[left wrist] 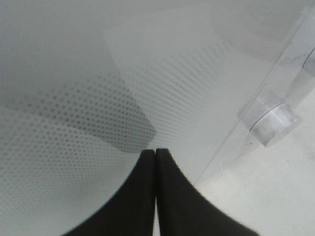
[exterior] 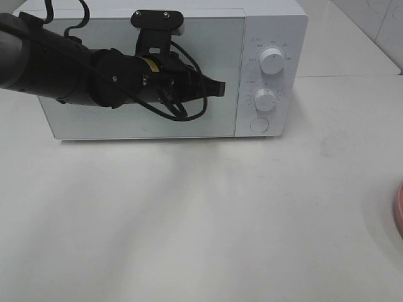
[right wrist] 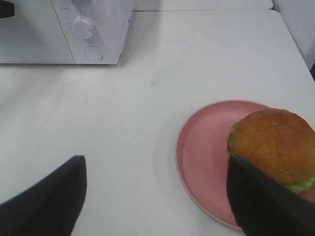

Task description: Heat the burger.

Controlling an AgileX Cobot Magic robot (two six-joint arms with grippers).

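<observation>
Microwave door is being worked on, burger not loaded yet.

The left gripper [exterior: 217,88] is pinched closed against the microwave [exterior: 271,25] door; the right gripper [right wrist: 157,196] is spread wide by the burger [right wrist: 273,145] on the pink plate [right wrist: 202,147]. Door probably needs opening next.

Lighting is bright, even and diffuse; soft shadows fall on the table [exterior: 208,220], and the microwave door [left wrist: 98,98] appears hazily blurred up close.

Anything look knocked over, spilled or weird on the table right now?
Nothing stands out. The burger sits intact on the pink plate, off-centre, with no spill visible on the table. The microwave stands square, door shut.
</observation>
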